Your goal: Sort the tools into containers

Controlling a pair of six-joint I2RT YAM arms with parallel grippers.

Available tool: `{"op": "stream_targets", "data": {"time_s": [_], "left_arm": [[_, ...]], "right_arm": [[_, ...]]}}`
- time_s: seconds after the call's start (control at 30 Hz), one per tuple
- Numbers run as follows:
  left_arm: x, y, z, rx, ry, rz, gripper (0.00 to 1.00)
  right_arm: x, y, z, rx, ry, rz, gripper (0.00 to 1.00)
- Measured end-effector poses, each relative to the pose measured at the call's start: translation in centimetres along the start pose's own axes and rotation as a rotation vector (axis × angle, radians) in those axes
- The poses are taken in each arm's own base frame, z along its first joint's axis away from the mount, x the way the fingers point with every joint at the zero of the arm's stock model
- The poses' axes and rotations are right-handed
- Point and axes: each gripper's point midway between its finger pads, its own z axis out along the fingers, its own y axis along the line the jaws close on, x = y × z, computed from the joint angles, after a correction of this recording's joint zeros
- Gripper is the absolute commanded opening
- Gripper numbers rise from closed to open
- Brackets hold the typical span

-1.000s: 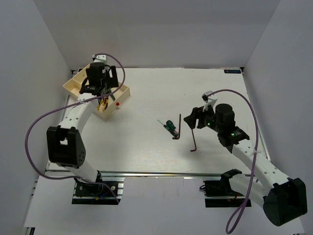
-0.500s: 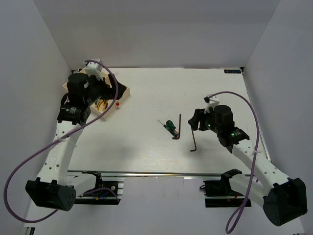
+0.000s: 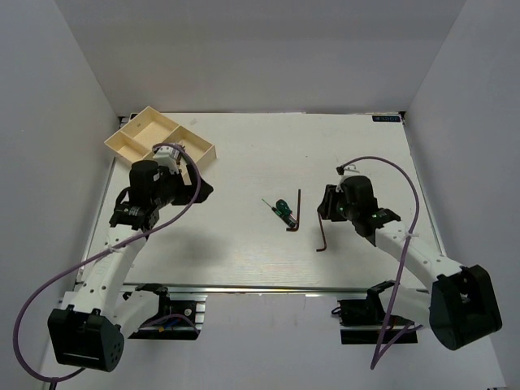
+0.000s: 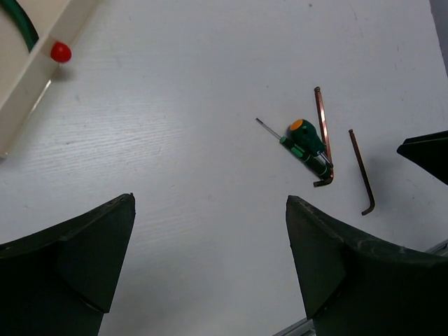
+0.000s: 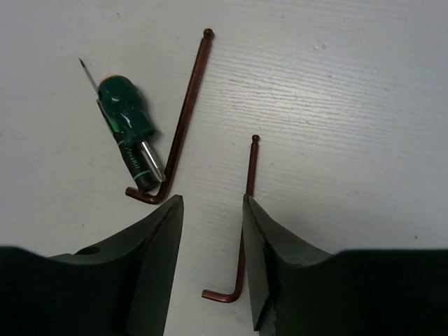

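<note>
The green-handled screwdriver (image 3: 282,209) lies mid-table against a long dark hex key (image 3: 298,210). A shorter hex key (image 3: 322,233) lies to their right. My right gripper (image 3: 327,203) hovers over the shorter key. In the right wrist view it is open (image 5: 212,203), with that key's shaft (image 5: 245,210) along the right finger's inner edge, and the screwdriver (image 5: 129,136) and long key (image 5: 183,112) are ahead. My left gripper (image 3: 199,188) is open and empty (image 4: 210,203) over bare table beside the cream tray (image 3: 158,134). A green handle (image 4: 21,28) shows inside the tray.
A tiny red knob (image 4: 61,51) sits at the tray's wall (image 4: 28,77). White walls enclose the table on the left, back and right. The table's front rail (image 3: 260,288) runs along the near edge.
My left arm has pulled back from above the tray toward the near left of the table, its gripper now empty. My right gripper has moved lower over the shorter hex key.
</note>
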Motion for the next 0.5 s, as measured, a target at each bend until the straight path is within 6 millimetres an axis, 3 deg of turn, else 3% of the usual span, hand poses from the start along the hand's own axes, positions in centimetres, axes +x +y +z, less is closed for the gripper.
{"op": "stream_targets", "data": {"time_s": [0.27,0.5], "left_arm": [[3.8,1.4,1.6,-0.013,0.052,-0.070,0.98],[3.6,2.4,1.4,-0.073,0.030,-0.068,0.98]], "right_arm": [[2.5,-0.7,2.5,0.047,0.121,0.055,0.37],[0.6,1.0,5.1,0.026,0.146,0.065,0.40]]}}
